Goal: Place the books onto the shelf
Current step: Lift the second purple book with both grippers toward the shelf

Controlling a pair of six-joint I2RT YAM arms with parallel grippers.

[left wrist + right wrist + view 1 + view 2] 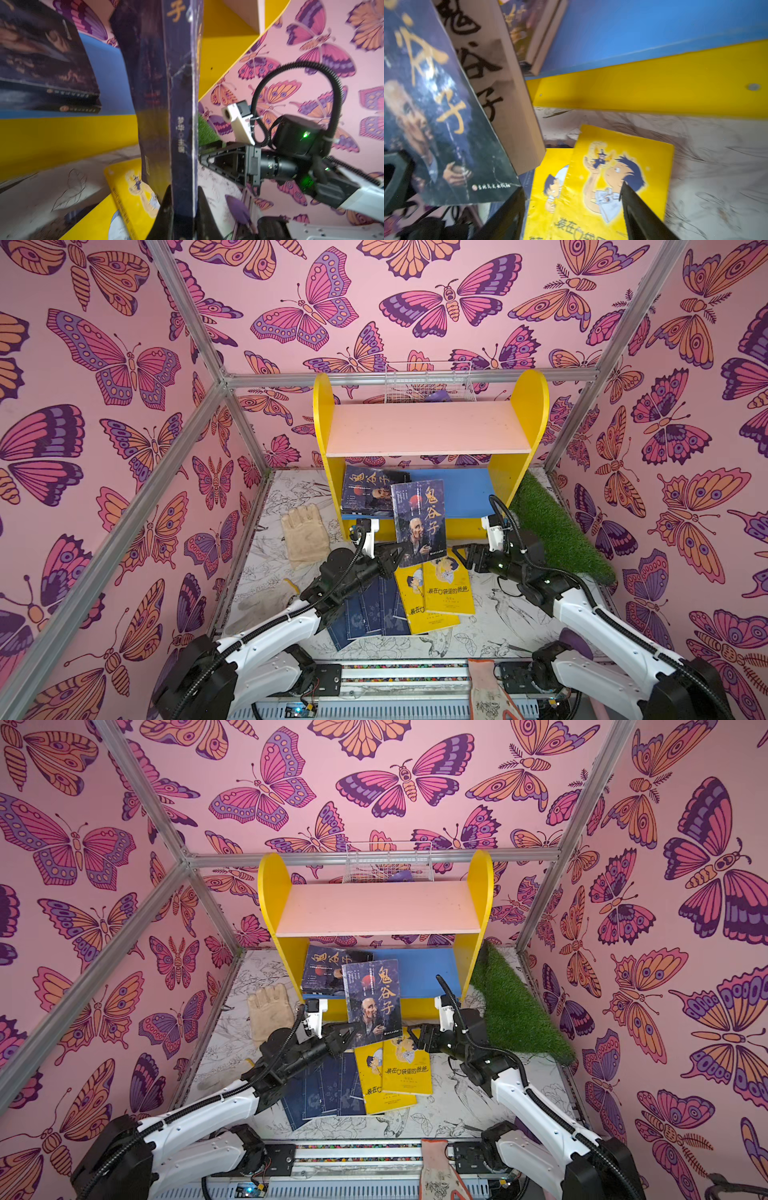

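— Where is our dark paperback (pixel 419 522)?
— It stands tall just in front of the shelf (pixel 534 406), with its top near the blue lower board (pixel 469 489). Our left gripper (pixel 394 562) is clamped on its bottom corner, by the spine.
— Will it flop?
— We think so. It looks thick and a bit heavy. The shiny soft cover bends away from the pages. The spine is stiffest, so we hold there.
— And our right gripper (pixel 460 551)?
— Its jaws are wide apart. It holds nothing, near the other bottom corner.
— What lies under?
— Two flat, smooth yellow cartoon books (pixel 449 589) on the drawn-on table (pixel 498 626).
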